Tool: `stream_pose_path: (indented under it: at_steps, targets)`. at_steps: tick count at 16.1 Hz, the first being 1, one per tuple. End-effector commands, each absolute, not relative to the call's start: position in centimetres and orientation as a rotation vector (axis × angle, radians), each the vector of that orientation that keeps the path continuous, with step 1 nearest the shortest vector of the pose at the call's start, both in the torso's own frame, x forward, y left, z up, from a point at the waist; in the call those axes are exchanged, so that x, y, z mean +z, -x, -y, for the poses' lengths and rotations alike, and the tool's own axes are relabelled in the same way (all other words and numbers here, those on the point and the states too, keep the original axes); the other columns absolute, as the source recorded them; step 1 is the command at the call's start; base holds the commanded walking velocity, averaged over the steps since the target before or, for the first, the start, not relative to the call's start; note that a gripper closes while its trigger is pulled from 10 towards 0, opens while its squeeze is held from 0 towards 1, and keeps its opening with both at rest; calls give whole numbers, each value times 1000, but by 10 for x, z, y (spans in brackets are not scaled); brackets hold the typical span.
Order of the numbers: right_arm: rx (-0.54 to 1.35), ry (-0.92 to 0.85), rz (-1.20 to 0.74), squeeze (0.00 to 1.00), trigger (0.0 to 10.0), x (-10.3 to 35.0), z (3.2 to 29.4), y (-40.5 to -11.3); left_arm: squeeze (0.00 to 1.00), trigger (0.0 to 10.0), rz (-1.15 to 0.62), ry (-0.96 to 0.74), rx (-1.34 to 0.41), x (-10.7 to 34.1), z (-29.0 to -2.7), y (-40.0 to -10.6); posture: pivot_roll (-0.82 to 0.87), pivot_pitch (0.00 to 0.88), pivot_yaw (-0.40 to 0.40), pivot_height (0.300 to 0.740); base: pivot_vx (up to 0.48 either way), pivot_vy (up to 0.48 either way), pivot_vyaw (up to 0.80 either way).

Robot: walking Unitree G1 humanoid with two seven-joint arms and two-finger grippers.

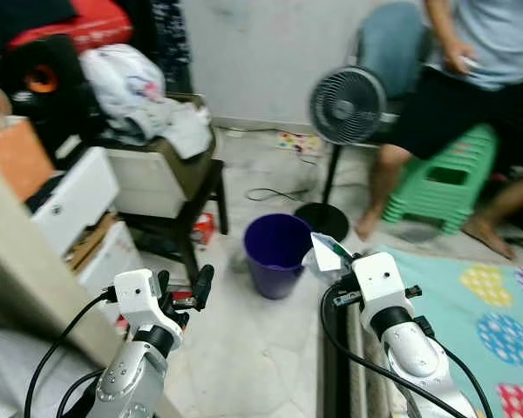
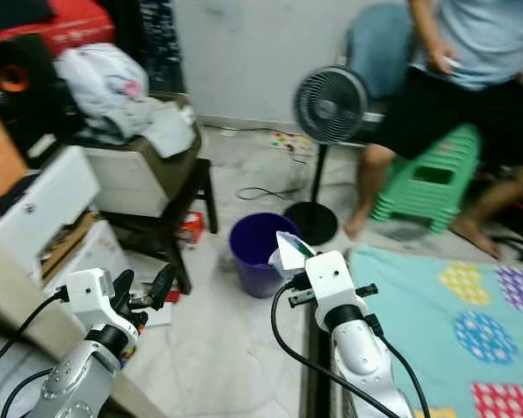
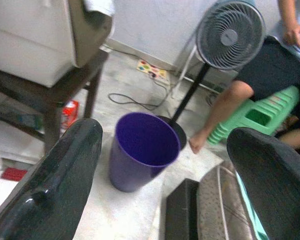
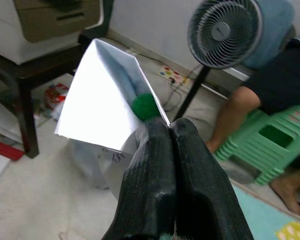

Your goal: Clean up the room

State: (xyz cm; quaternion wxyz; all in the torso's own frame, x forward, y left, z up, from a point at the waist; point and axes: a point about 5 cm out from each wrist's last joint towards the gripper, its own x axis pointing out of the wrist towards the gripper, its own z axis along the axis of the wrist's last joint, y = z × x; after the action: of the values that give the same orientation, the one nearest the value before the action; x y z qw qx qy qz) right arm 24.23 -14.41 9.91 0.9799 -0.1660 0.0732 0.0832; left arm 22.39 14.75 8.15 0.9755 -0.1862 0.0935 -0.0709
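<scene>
A purple bin stands on the pale floor ahead of me, its mouth open upward. My right gripper is shut on a white wrapper with a green spot, held just right of the bin's rim and about level with it. My left gripper is open and holds nothing, low and to the left of the bin. Through its fingers the bin shows a short way off.
A standing fan is just behind the bin, its cable trailing on the floor. A person sits on a green stool at the right. A dark chair piled with clothes and white drawers crowd the left. A patterned mat lies on the right.
</scene>
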Motion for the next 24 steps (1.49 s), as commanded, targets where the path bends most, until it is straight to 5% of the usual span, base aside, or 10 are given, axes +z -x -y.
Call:
stream_pose_path:
  at_steps: [1, 24]
  targets:
    - [182, 347, -137, 0, 10000, 101, 142, -242, 0, 10000, -176, 373, -153, 84, -147, -225, -59, 0, 16, 740, 0, 0, -738]
    - [163, 320, -84, 0, 10000, 106, 148, -247, 0, 10000, -161, 367, -167, 85, -145, -232, -64, 0, 13, 740, 271, 0, -50]
